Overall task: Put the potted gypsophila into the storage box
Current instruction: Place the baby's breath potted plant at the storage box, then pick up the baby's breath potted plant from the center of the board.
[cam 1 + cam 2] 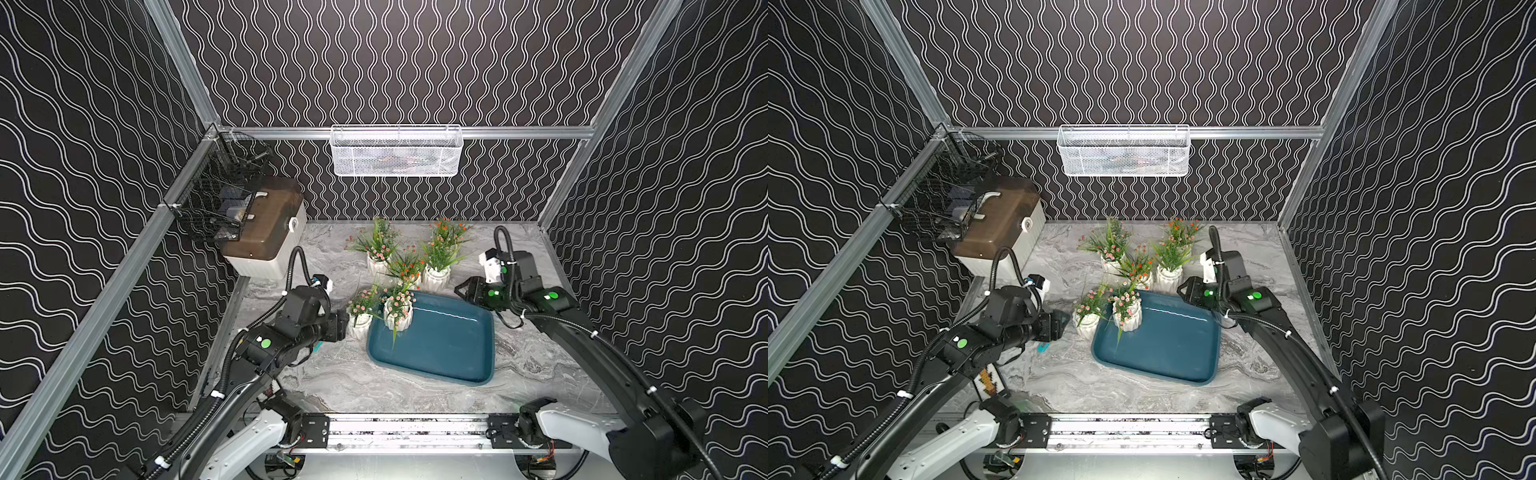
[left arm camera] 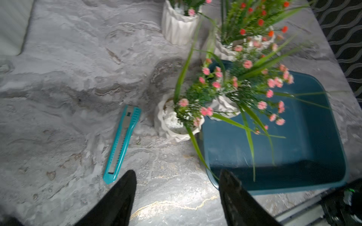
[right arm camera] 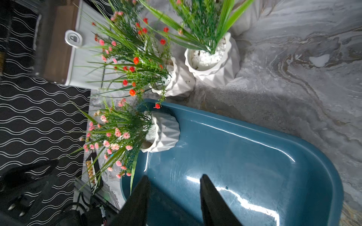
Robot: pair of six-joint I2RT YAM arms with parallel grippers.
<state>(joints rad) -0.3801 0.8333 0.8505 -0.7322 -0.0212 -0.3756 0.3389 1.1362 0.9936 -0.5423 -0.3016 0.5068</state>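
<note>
My right tool (image 3: pixel 174 176), spread and empty, hangs by the storage box (image 3: pixel 254 156); ahead, one potted gypsophila (image 3: pixel 166 133) stands upright in its corner, blossoms upward.

Left wrist view's slightly blurred, one gypsophila pot (image 2: pixel 177 25) cut off at the edge. In a top view, mesh basket (image 1: pixel 1123 151) contents too dim to tell, teal knife (image 1: pixel 1042 347) mostly under the left arm.

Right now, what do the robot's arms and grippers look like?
The left arm and right arm are matte black with white shells near the base, round green stickers, and ribbed black cables tied on with white zip ties. The left gripper and right gripper each have two black, pointed, tapering fingers.
</note>
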